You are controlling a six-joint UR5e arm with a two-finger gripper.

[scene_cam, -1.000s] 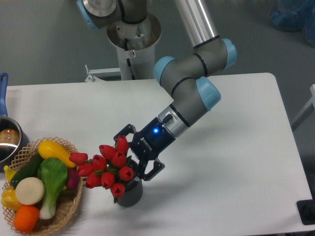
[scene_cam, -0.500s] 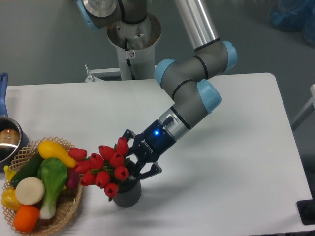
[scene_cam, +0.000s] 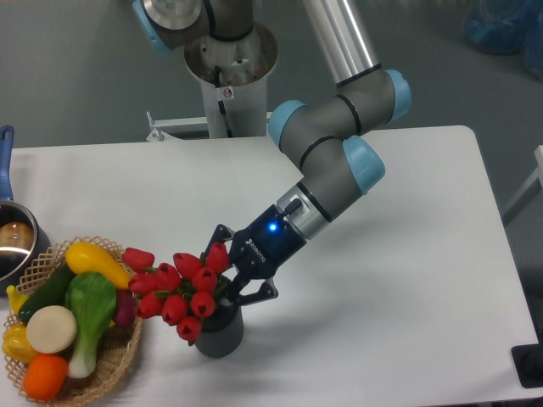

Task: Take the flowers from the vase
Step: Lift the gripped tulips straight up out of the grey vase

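The flowers (scene_cam: 182, 287), a bunch of red tulip buds with green leaves, lean to the left out of the vase (scene_cam: 219, 332), a small dark grey ribbed cylinder near the table's front edge. Their stems still reach down into its mouth. My gripper (scene_cam: 230, 283) comes in from the upper right, just above the vase's rim. Its fingers are closed in on the bunch at the stems, right behind the buds. The fingertips themselves are hidden by the flowers.
A woven basket (scene_cam: 119, 360) of toy vegetables sits directly left of the vase, almost touching the buds. A pot (scene_cam: 15, 242) with a blue handle stands at the left edge. The arm's base post (scene_cam: 229, 68) rises at the back.
The fingers went from spread wide to closed around the stems. The bunch shifted slightly up and to the left, and the vase stayed where it was.
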